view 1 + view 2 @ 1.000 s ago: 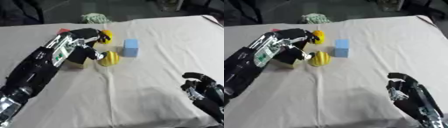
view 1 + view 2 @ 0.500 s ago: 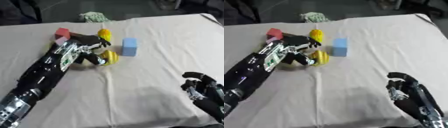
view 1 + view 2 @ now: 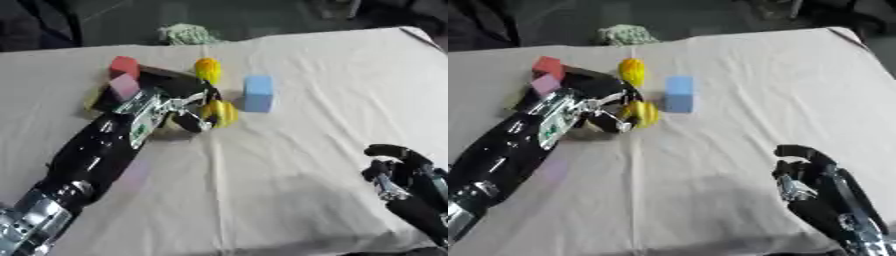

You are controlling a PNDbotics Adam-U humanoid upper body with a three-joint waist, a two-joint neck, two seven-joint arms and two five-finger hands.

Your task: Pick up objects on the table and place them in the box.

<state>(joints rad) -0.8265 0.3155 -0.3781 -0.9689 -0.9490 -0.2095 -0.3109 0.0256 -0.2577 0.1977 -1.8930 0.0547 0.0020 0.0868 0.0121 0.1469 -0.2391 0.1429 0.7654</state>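
My left hand [image 3: 179,111] reaches across the desk [image 3: 289,165], fingers curled beside the yellow object [image 3: 220,113], touching it; I cannot tell whether they grip it. The blue block [image 3: 257,92] stands just beside. My right hand [image 3: 398,172] hovers at the lower corner, fingers curled, empty.

Soft, even light; mild overall blur, faint shadows.

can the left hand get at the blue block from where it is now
Probably yes. The left hand is at the yellow toy, and the blue block stands just beyond, with only that toy partly between them.
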